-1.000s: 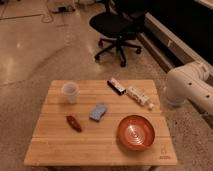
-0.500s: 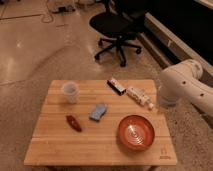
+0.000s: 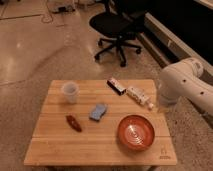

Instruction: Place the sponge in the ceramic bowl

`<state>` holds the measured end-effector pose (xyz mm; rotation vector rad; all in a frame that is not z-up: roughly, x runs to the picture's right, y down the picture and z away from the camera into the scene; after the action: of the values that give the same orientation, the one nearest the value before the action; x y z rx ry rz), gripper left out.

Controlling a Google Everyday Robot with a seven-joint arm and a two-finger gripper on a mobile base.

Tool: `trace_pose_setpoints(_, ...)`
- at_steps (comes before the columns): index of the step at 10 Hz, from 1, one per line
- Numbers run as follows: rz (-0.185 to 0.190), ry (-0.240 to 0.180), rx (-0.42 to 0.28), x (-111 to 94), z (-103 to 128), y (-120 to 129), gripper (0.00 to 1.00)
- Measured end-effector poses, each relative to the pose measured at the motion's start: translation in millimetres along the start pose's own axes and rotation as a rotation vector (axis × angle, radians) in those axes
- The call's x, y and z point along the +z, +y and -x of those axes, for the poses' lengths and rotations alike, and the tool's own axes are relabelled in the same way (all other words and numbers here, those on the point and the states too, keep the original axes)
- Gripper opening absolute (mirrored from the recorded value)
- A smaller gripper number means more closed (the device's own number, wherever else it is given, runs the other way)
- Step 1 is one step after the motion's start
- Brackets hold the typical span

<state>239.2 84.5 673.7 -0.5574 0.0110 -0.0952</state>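
Observation:
The blue sponge (image 3: 98, 112) lies flat near the middle of the wooden table (image 3: 55, 145). To its right and nearer the front sits the red-orange ceramic bowl (image 3: 135, 132), with rings inside and nothing in it. My white arm (image 3: 186, 82) reaches in from the right. My gripper (image 3: 161, 105) is at the arm's lower end, beside the table's right edge, well to the right of the sponge and behind the bowl.
A white cup (image 3: 70, 92) stands at the back left. A dark red elongated object (image 3: 74, 123) lies left of the sponge. A small black-and-white box and a white bottle or tube lie at the back right. A black office chair (image 3: 117, 27) stands beyond the table.
My arm has swung leftward, closer to the table's right edge. The sponge, bowl and other objects have not moved.

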Motion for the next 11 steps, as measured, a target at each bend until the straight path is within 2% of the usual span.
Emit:
trace_pose_setpoints(2,-0.001,0.005,-0.019,1.8,-6.6,1.9,0.38)
trace_pose_setpoints(4,-0.005,0.004,-0.008,2.1,-24.5,2.0,0.38)
trace_pose_setpoints(6,0.0,0.004,-0.008,0.9,-14.0,2.6,0.38)
trace_pose_setpoints(8,-0.002,0.002,-0.012,-1.3,19.9,-6.4,0.38)
trace_pose_setpoints(10,-0.001,0.004,-0.011,-1.3,24.3,-5.0,0.38)
trace_pose_setpoints(11,0.005,0.006,-0.024,-2.1,17.9,-5.7,0.38)
